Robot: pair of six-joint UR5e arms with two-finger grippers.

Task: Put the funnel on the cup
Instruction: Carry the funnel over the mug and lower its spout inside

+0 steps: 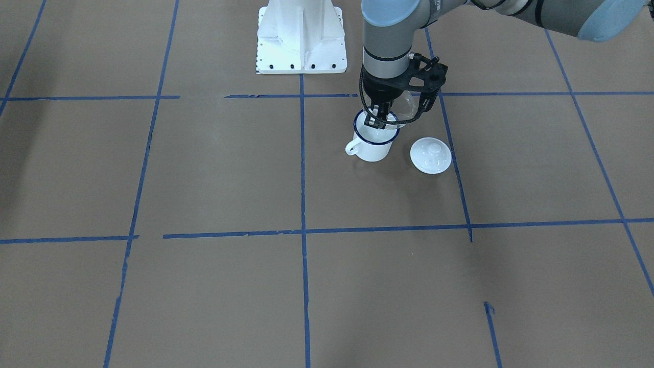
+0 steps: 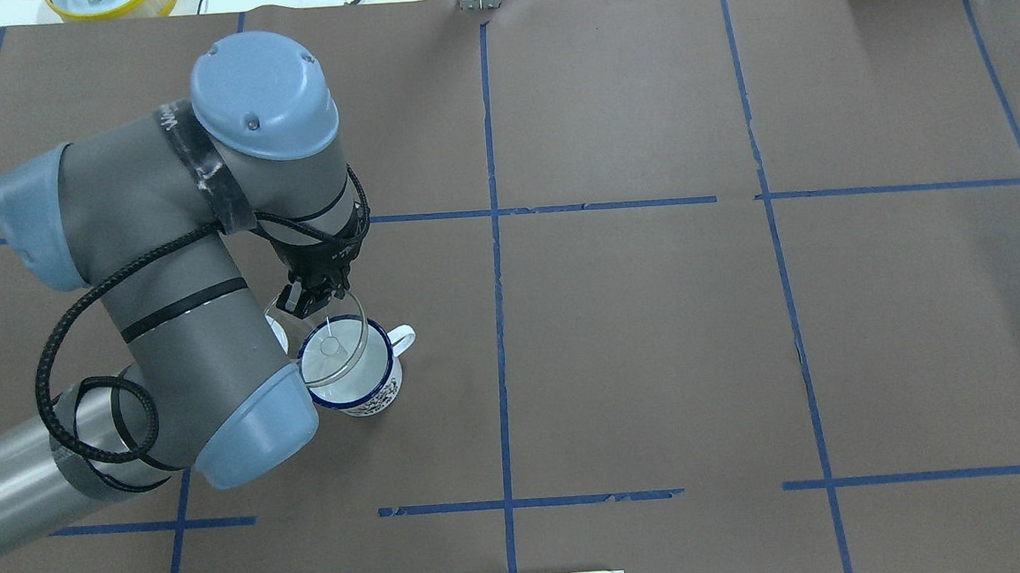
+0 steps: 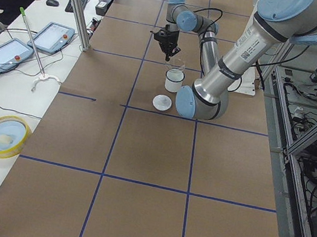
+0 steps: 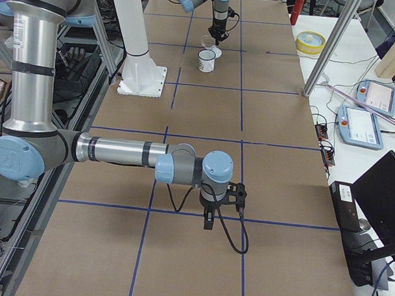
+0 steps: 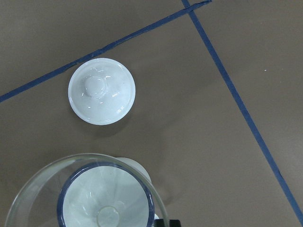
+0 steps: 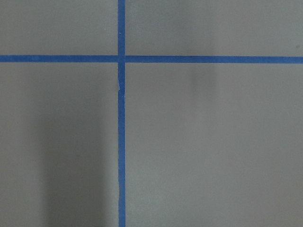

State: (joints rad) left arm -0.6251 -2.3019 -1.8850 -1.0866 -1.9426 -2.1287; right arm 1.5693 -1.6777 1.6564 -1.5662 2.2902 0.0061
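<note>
Clear cone-shaped plastic funnel (image 2: 328, 346), rim pinched in left claw (image 2: 307, 301), poised above white enamel blue-rimmed mug (image 2: 373, 390), frame centre-left: centre spout, lower level, then release.

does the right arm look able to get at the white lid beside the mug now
Probably not readily: the right arm's fingers hang far down the table, and the left arm, holding the funnel over the mug, crowds the lid.

table (image 1: 214, 174): brown surface before me, ruled into squares by blue tape lines (image 1: 303, 168)
cup (image 1: 372, 147): stands upright on it, handle toward my right
lid (image 1: 431, 155): knob up, just beside the cup, not touching
base plate (image 1: 301, 53): white, at my edge
</note>
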